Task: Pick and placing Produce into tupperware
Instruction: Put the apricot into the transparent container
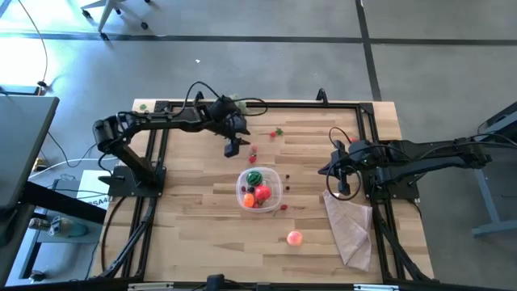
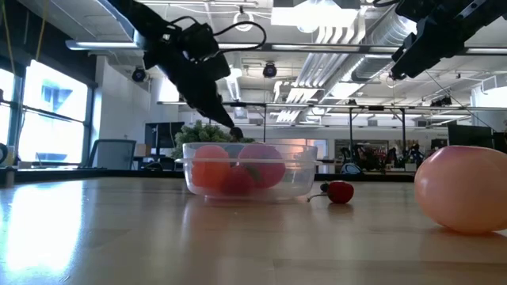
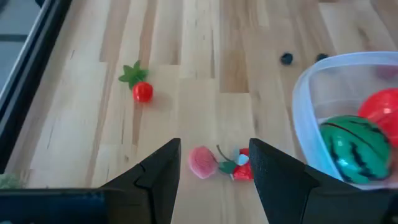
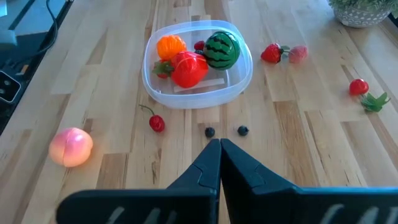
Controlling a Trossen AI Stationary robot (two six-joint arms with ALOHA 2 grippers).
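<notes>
your left gripper (image 3: 214, 165) hovers with fingers apart, straddling the pink berry (image 3: 202, 162) and red strawberry (image 3: 244, 169) just beside the tupperware (image 1: 259, 191), lined up to close on one. the right gripper (image 4: 220, 163) waits pinched together, empty, near the tan cloth (image 1: 349, 226).

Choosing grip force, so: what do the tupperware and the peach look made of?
The tupperware looks like thin clear plastic, glossy, since the produce shows through its wall. The peach seems smooth, matte plastic or rubber with even pink-orange colour; which one is unclear.
</notes>
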